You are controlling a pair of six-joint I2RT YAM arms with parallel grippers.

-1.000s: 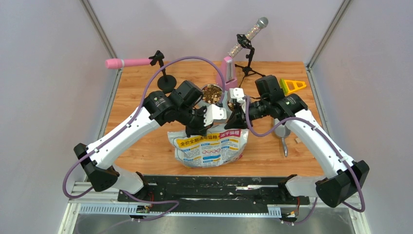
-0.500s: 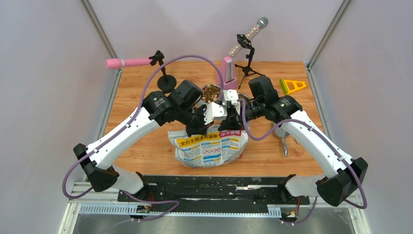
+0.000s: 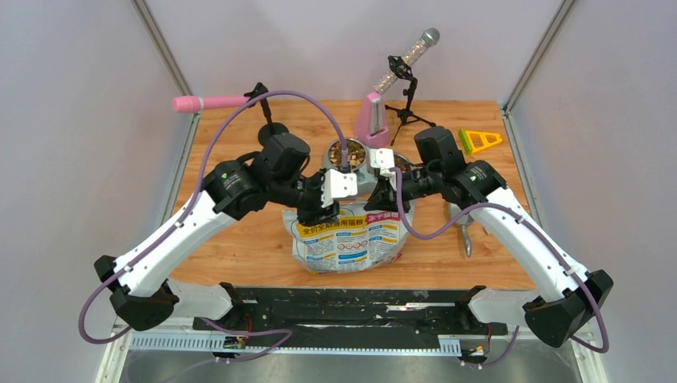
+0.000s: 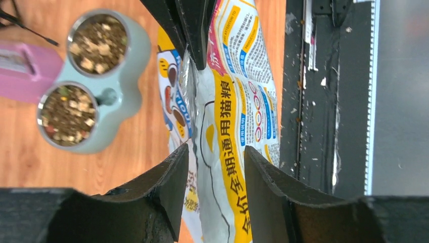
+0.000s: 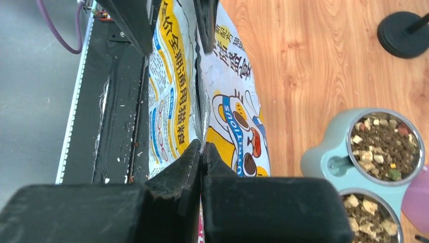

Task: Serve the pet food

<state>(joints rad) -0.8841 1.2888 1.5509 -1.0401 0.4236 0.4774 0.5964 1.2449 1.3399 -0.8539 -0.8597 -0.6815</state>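
Note:
The pet food (image 3: pixel 348 152) fills both cups of a pale green double bowl (image 4: pixel 121 96) behind a printed bag (image 3: pixel 347 243) that stands at the table's front middle. More of the pet food (image 5: pixel 383 147) shows in the right wrist view. My right gripper (image 5: pixel 202 145) is shut on the bag's top seam (image 5: pixel 198 76). My left gripper (image 4: pixel 216 152) is open, its fingers on either side of the same seam without pinching it. In the top view both grippers, left (image 3: pixel 318 211) and right (image 3: pixel 382 199), meet over the bag's top edge.
A pink microphone (image 3: pixel 209 102) on a round-based stand (image 3: pixel 271 132) is at the back left. A silver microphone (image 3: pixel 407 60) on a tripod and a pink box (image 3: pixel 373 118) stand behind the bowl. A yellow triangle (image 3: pixel 479 140) and a metal scoop (image 3: pixel 463 223) lie to the right. A black rail (image 3: pixel 351 307) runs along the near edge.
My left gripper has opened and let go of the bag's top edge, and that arm has risen a little. The right gripper has closed on the seam and holds it.

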